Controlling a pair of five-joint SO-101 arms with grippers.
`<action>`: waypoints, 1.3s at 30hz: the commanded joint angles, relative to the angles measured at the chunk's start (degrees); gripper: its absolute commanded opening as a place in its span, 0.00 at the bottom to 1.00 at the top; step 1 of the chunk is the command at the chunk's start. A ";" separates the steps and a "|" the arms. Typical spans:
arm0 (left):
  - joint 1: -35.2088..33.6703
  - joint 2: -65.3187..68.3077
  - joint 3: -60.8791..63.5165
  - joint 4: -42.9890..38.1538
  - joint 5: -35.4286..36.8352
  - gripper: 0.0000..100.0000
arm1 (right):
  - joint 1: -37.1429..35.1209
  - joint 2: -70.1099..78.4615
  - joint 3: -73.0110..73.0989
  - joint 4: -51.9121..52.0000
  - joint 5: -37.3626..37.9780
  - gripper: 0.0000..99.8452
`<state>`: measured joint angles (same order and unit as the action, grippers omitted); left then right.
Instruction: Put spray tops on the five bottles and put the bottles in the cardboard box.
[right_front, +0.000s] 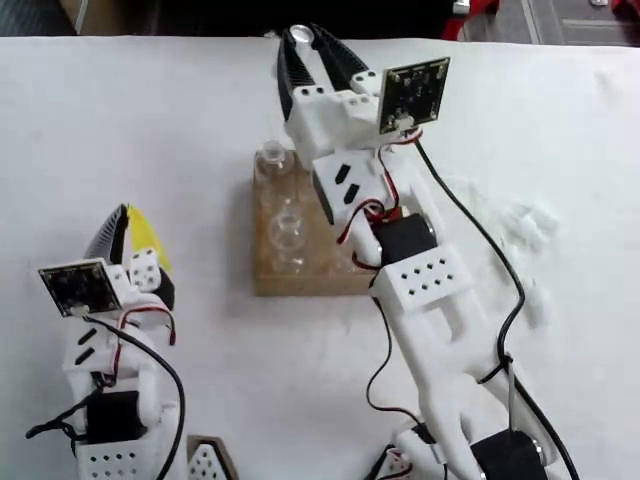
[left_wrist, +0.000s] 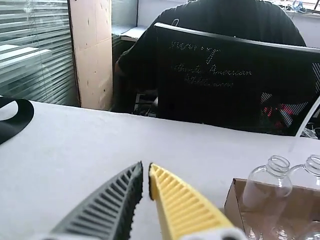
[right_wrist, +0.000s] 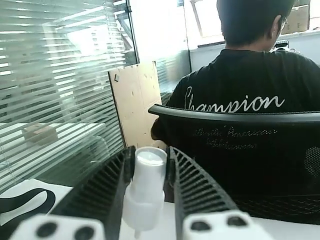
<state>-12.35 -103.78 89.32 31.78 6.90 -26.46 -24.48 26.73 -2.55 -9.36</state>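
On the table (right_front: 150, 120): cardboard box (right_front: 300, 283) at centre, bottles (right_front: 272, 157) standing upright in it; loose spray tops (right_front: 525, 225) lying on the table to the right of the box, apart from it. Beyond the box's far end, near the far table edge: right gripper (right_front: 303, 32), a spray top (right_front: 300, 38) between its jaws. Left of the box, well apart, toward the near side: left gripper (right_front: 125, 212).
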 joint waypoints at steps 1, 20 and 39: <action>0.57 -0.40 -0.53 -1.67 -0.44 0.03 | -0.13 0.22 -3.34 -1.54 -0.62 0.02; 0.57 -0.40 -0.53 -1.76 -0.44 0.03 | 0.75 7.60 -5.89 -1.54 -0.88 0.02; 0.57 -0.40 -0.53 -1.76 -0.44 0.03 | 0.66 11.91 -2.20 -2.59 -0.53 0.02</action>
<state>-12.35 -103.78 89.32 31.78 6.90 -26.11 -13.14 25.58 -2.90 -9.71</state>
